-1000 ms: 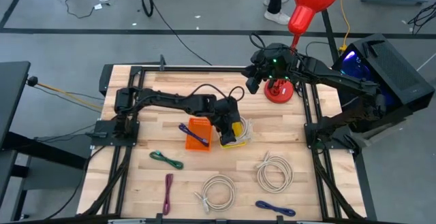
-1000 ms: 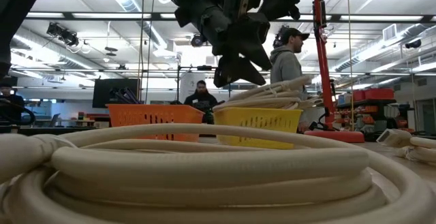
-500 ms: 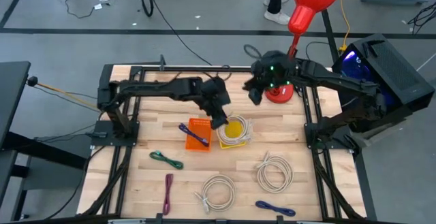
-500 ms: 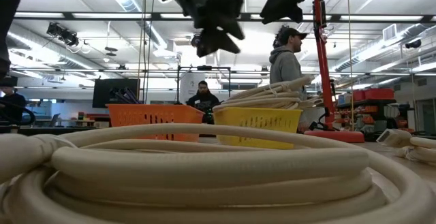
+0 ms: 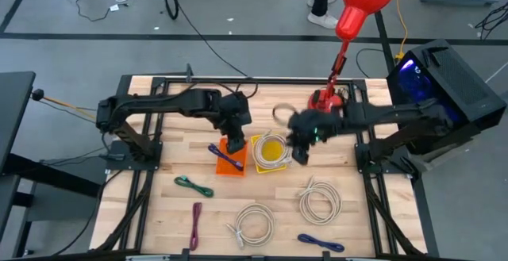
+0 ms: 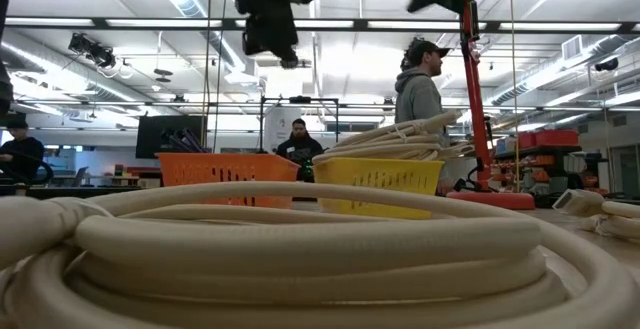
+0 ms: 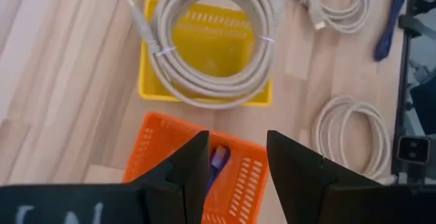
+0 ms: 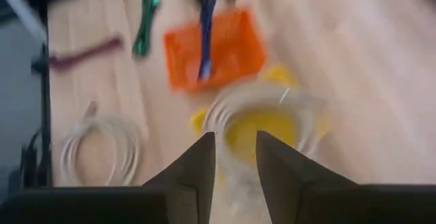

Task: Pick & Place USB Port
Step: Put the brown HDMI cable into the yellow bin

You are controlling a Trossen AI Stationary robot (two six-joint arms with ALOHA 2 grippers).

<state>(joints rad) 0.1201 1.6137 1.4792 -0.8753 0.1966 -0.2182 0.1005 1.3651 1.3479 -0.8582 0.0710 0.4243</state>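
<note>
A coiled white cable (image 5: 271,151) lies across the yellow basket (image 7: 151,88), just beside the orange basket (image 5: 231,164), which holds a purple cable (image 5: 225,156), both on the wooden counter (image 5: 159,205). The left claw (image 5: 236,143) hangs over the orange basket, released and empty. The right claw (image 5: 301,155) hovers by the yellow basket's far side, fingers apart, grasping nothing.

No legible text anywhere

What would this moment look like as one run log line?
left pincer: open, above orange plastic basket | right pincer: open, empty, beside yellow plastic basket | coiled white cable: on yellow basket | purple cable: across orange basket
</note>
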